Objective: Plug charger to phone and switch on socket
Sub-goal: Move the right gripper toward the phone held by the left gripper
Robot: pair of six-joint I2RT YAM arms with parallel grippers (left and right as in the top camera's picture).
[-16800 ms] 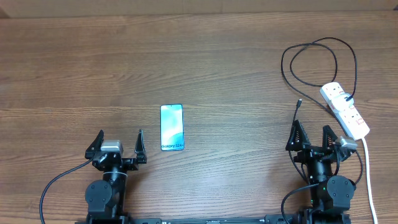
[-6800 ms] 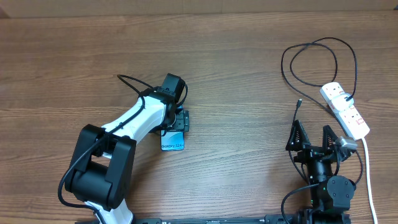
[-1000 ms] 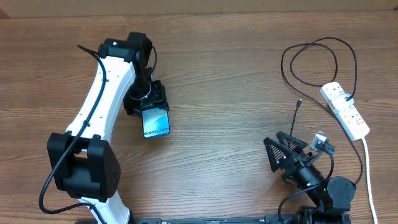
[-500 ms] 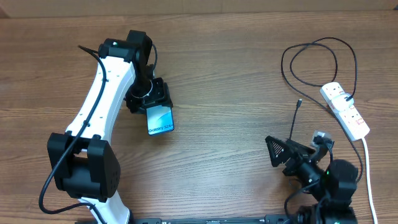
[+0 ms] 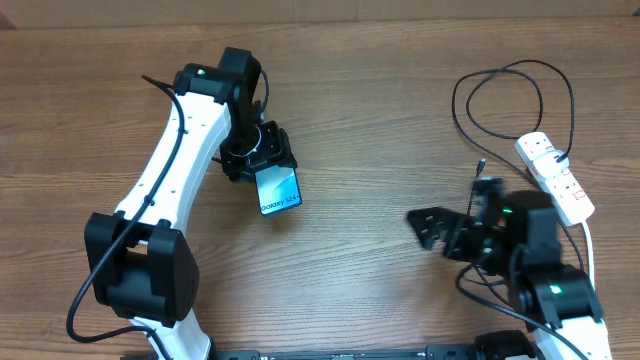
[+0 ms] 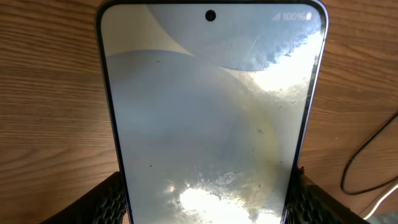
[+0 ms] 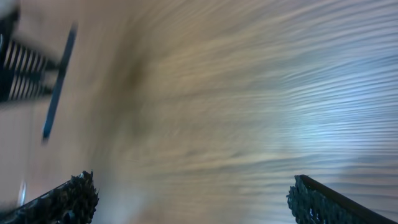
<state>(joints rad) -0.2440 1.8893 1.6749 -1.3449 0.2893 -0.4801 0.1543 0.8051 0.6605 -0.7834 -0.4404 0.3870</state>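
Overhead: left pincer [image 5: 268,160] clamped on phone [image 5: 279,190], right pincer [image 5: 428,228] empty, jaws wide apart
Phone is skewed, left of centre over surface [image 5: 380,110], screen up; left wrist view shows ribbed fingers [image 6: 111,200] pressing both its long edges. Charger [image 5: 500,72] loops at far right, tip near right arm, other end running to socket [image 5: 556,178] by the right edge. Right wrist view is motion-blurred

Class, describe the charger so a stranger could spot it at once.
Go to the table's right edge, where the white power strip lies. The charger loops out from it: thin and black, unlike the strip's thick white cord.
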